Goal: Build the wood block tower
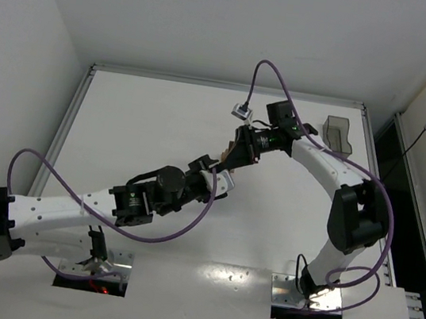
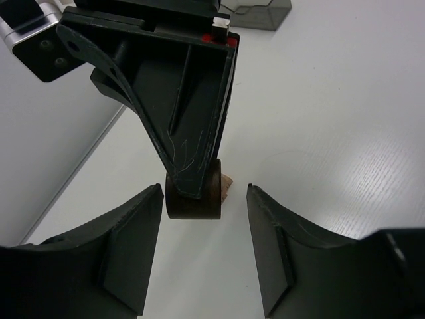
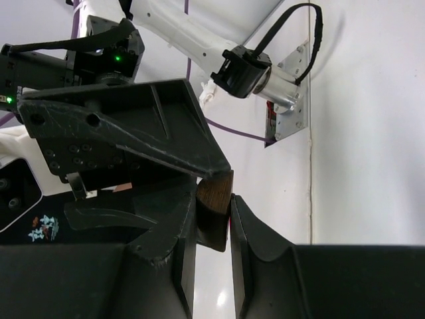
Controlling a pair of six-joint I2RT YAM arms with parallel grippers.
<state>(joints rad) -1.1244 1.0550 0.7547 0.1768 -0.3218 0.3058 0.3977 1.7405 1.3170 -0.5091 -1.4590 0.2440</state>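
My right hand pinches the dark brown block high over the table, a tan block just behind, and my left hand stands open either side, so closing off-centre could knock it loose.

- A white table with a metal rail along its edges.
- A smoky plastic bin stands near the far right corner.
- A light tan wood block lies mid-table, just beside a dark brown wood block; the dark one is held high above the surface.
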